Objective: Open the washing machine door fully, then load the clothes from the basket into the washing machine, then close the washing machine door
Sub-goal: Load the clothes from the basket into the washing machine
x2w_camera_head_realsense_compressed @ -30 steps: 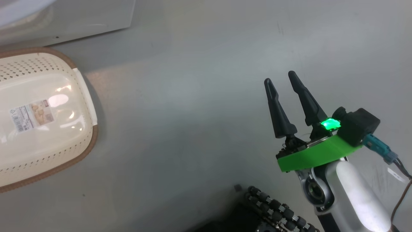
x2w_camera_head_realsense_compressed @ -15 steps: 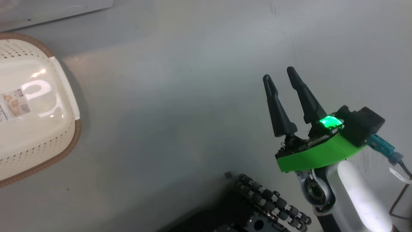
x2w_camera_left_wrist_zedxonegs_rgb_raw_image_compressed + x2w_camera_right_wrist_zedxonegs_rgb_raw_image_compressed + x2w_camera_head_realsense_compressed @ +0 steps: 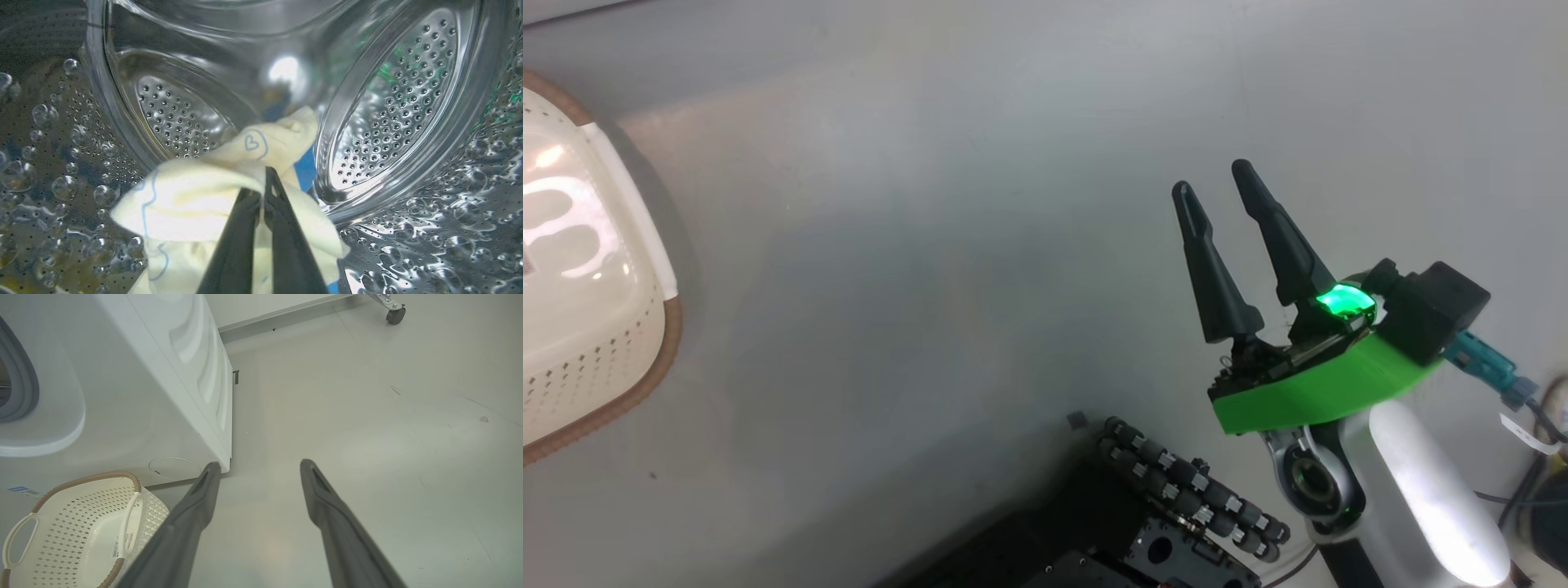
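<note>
**Desk:** Two questions: where are the clothes, and what are the fingers doing?

**Me:** I'm seeing the clothes (image 3: 192,200) through the left wrist view. They are lying inside the steel drum (image 3: 392,102) of the washing machine (image 3: 135,396). The left gripper (image 3: 261,183) is pinching a cream fold, fingers pressed together on it. A small blue heart (image 3: 252,143) is showing on the cloth.

**Desk:** And the right side?

**Me:** In the head view I'm watching the right gripper (image 3: 1213,180) hanging over the grey floor (image 3: 931,245), fingers spread apart. A corner of the basket (image 3: 596,359) is sitting at that view's left edge. The right wrist view is adding the machine's white front, with the basket on the floor just beside it.

**Desk:** Any writing?

**Me:** I'm making out a label (image 3: 122,543) on the basket's floor and a blue sticker (image 3: 24,491) low on the machine. Both are too small to read.
</note>
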`<state>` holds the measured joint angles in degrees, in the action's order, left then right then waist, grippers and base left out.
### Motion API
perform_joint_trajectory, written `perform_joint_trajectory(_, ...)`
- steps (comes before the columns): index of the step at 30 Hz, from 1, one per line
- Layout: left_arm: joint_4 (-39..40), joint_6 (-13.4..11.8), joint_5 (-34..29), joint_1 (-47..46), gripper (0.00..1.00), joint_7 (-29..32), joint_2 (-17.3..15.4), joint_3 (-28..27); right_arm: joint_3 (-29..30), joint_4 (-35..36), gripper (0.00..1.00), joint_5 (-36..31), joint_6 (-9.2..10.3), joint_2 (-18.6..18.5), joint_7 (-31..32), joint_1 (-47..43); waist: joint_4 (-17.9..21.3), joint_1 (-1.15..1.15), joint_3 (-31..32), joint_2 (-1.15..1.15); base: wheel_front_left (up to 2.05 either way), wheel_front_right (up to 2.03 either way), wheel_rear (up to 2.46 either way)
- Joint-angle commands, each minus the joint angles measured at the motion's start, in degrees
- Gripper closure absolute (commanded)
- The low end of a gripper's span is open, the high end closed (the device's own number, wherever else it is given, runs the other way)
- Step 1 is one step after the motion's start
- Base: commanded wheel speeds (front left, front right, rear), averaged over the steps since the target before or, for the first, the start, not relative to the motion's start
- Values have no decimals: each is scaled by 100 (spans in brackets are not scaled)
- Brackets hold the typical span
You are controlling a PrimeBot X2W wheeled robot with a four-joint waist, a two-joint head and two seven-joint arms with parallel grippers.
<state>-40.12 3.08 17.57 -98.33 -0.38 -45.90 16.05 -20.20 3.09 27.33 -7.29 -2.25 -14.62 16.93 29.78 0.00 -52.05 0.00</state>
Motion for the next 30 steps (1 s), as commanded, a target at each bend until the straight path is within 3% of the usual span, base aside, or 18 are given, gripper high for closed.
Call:
perform_joint_trajectory(1,-84,26,-32,-107,100,-33,-205,-34,-66,153,0,57,-20,-63,-38,-129,-12,0,-7,0,0,0,0)
perform_joint_trajectory(13,-1561,357,383,-437,100,1193,42,204,-43,80,0,40,-20,-63,-38,-23,-88,0,-3,0,0,0,0)
perform_joint_trajectory(14,-1600,361,380,-431,79,1234,53,233,-36,68,0,39,-20,-63,-38,-16,-97,0,8,0,0,0,0)
perform_joint_trajectory(15,-1633,365,406,-433,25,1257,72,235,-31,55,0,36,-20,-63,-38,-9,-105,0,17,0,0,0,0)
perform_joint_trajectory(16,-1661,361,435,-433,0,1252,95,224,-25,45,0,35,-20,-63,-38,-1,-112,0,27,0,0,0,0)
perform_joint_trajectory(30,-1860,102,750,313,0,459,501,99,164,-45,0,-114,-20,-63,-38,-35,-315,0,401,0,0,0,0)
